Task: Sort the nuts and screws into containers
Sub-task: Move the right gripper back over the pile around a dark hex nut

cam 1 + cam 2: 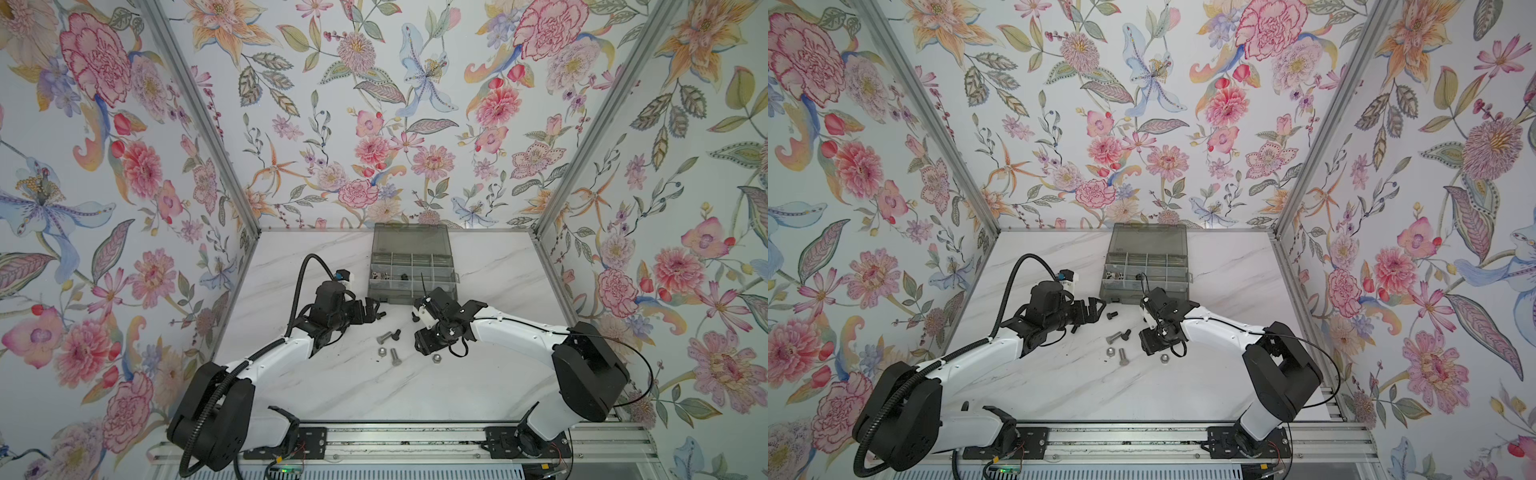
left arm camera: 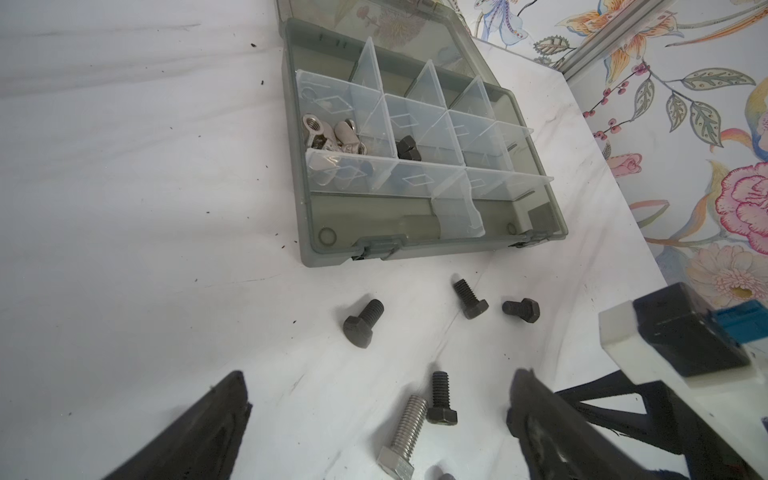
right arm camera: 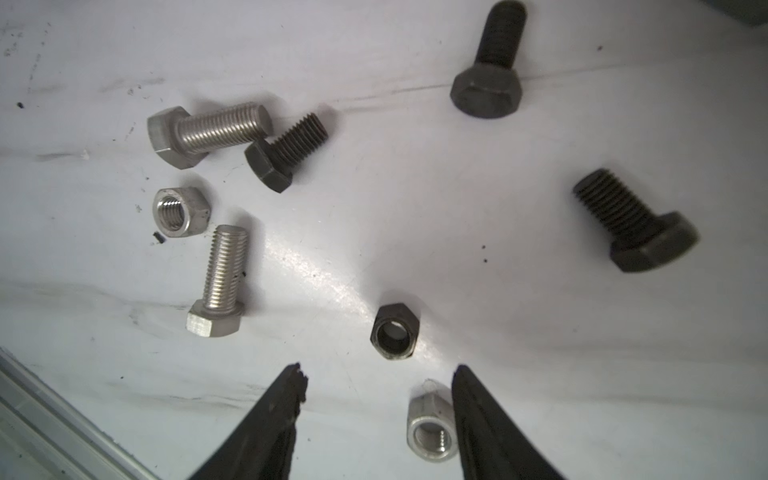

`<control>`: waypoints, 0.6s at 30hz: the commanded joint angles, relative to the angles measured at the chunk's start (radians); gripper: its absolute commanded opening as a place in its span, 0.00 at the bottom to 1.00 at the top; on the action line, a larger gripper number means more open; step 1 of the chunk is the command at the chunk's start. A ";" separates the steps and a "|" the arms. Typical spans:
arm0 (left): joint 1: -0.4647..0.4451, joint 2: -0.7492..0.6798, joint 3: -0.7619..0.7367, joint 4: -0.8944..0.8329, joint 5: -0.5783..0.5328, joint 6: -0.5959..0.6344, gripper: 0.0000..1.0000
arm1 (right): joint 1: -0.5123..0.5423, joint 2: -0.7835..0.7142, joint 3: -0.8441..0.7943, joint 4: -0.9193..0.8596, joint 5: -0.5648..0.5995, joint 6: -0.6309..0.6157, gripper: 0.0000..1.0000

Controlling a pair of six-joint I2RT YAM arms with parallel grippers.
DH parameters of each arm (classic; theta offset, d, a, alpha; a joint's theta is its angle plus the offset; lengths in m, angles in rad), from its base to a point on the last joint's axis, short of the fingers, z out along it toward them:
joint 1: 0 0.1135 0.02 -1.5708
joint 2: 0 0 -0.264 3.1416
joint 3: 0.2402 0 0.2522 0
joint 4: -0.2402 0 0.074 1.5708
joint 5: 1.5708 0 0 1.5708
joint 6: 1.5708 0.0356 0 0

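Screws [image 3: 224,274] and nuts [image 3: 180,212] lie loose on the white marbled surface [image 1: 374,395], just in front of the open organizer box [image 2: 328,249]. Two of its cells [image 2: 419,124] hold nuts, silver ones in one and black ones in the neighbour cell. The right pincer [image 3: 378,370] hangs low over the pieces in front of the box with its fingers spread. A silver nut [image 3: 432,428] sits between them, close against one finger and apart from the other, and nothing is pinched. I think that closing from here may push this nut sideways or flip it, because one finger would meet it first, and the black nut [image 3: 395,331] just beyond the fingertips could be knocked away. The left pincer [image 2: 380,374], also in front of the box, is spread wide and empty. A silver screw [image 2: 409,424] and a black screw [image 2: 440,395] lie touching each other below it, so it might take both together or roll one off. The surface looks smooth and glossy, so round pieces can slide easily, and it carries small dark specks. Flowered wallpaper [image 1: 415,124] covers the walls behind and beside the box, with a metal frame [image 1: 199,112] at the corners.
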 commanded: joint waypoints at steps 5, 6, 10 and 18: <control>0.012 -0.015 0.020 -0.025 -0.007 0.009 1.00 | 0.007 0.052 0.030 -0.032 0.007 0.097 0.62; 0.010 -0.015 0.019 -0.024 -0.006 0.010 0.99 | 0.008 0.055 0.030 -0.032 0.007 0.099 0.61; 0.013 -0.014 0.017 -0.021 -0.008 0.011 0.99 | 0.010 0.069 0.035 -0.032 0.001 0.098 0.50; 0.012 -0.015 0.015 -0.017 -0.003 0.012 0.99 | 0.013 0.093 0.041 -0.032 0.008 0.100 0.46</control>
